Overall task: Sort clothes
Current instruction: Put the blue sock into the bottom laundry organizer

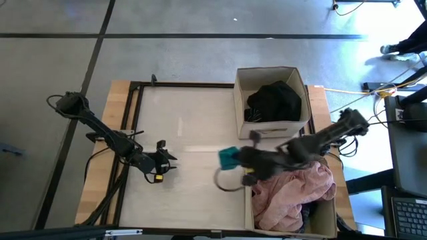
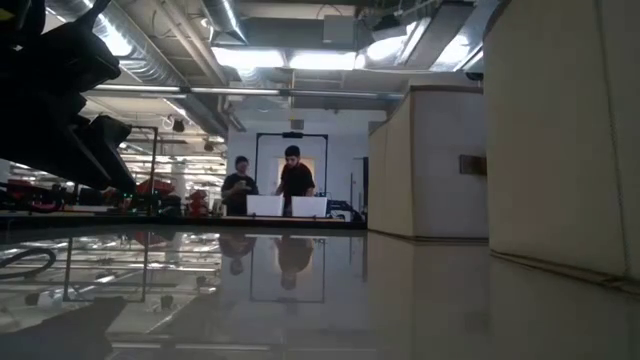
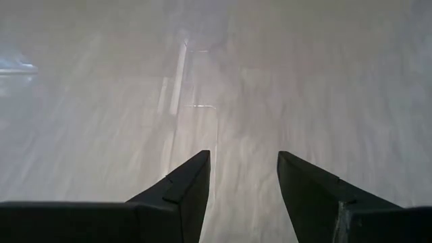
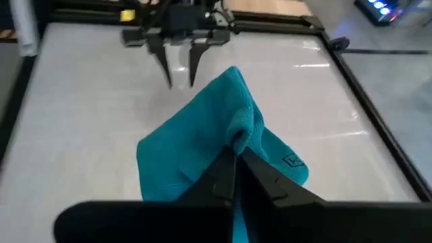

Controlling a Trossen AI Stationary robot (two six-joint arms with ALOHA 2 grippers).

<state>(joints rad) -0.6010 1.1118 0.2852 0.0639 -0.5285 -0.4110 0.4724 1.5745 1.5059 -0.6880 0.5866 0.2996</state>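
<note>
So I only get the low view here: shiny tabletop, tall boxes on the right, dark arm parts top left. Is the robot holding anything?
Observer: Yes. The right gripper is shut on a small teal piece, lifted off the table.
Operator: And those boxes, is anything in them?
Observer: The far box holds a black garment; the near box holds a pink garment.
Operator: What about the other arm?
Observer: The left gripper waits open over bare table, holding nothing.
</note>
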